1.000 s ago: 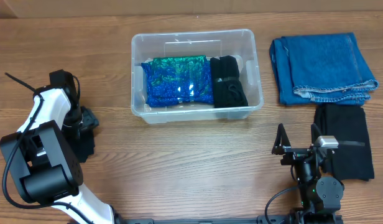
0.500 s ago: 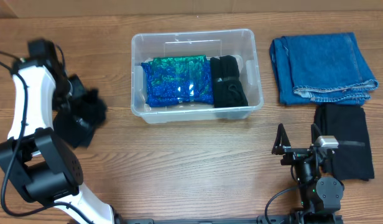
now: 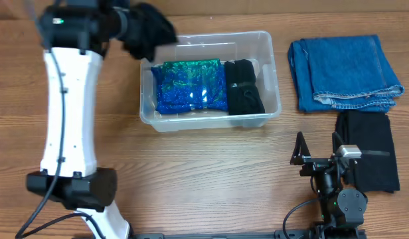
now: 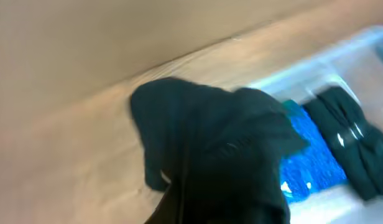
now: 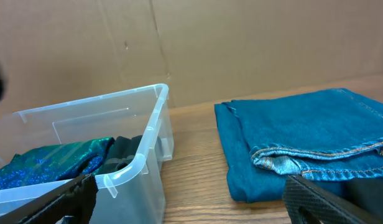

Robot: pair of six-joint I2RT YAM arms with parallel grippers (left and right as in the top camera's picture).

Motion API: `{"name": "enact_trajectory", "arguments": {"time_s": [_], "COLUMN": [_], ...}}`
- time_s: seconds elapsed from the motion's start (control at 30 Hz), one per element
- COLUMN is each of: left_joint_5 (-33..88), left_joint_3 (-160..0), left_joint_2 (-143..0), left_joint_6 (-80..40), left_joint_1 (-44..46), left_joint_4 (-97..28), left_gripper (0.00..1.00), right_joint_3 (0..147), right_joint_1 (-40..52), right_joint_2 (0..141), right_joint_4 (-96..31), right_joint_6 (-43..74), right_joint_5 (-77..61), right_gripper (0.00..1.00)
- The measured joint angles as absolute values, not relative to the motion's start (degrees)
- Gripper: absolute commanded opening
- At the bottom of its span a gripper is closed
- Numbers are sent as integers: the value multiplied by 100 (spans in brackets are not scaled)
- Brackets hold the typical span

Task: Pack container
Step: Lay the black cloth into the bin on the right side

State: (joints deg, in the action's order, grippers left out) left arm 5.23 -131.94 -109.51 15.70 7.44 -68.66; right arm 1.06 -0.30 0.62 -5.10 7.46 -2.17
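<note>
Overhead, I see my left jaws clamped on a crumpled black cloth (image 3: 148,26) over the far-left corner of the clear rectangular plastic container (image 3: 204,122); right jaws apart.

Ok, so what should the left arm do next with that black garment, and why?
Probably shift it right and nearer, over the container's open middle. The left arm holds the black garment above the container's far left corner, partly outside the rim, so releasing now might drape it over the wall. A blue-green sequined cloth and a folded black item already lie inside.
</note>
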Motion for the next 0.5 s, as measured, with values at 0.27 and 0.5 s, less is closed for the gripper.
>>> {"name": "enact_trajectory", "arguments": {"time_s": [0.27,0.5], "left_joint_5": [563,259], "left_joint_3": [-13194,-13216], "left_joint_2": [-10960,-11942], "left_joint_6": [4648,6488], "left_joint_1": [2698,3312], "left_joint_4": [-6650,-6307], "left_gripper": [4,4], "right_joint_3": [106,106], "right_joint_1": [-30,-30], "right_joint_2": [62,62], "right_joint_4": [-510,-510], "right_joint_6": [744,746], "right_joint_5": [-217,-217], "right_gripper": [100,100]}}
